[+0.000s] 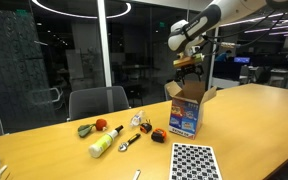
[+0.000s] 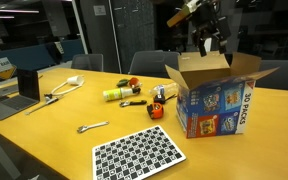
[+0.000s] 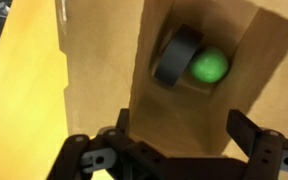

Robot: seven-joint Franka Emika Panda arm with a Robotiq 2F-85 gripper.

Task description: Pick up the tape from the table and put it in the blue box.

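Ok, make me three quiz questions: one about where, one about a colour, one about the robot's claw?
1. Where is the tape, compared with the blue box? A beside it; B inside it; C on its flaps.
2. What colour is the ball next to the tape? A red; B green; C blue.
3. How is the gripper? A shut on the tape; B shut on the ball; C open, empty.
Answers: B, the wrist view shows it inside the carton; B, it is bright green; C, its jaws stand apart, holding nothing.
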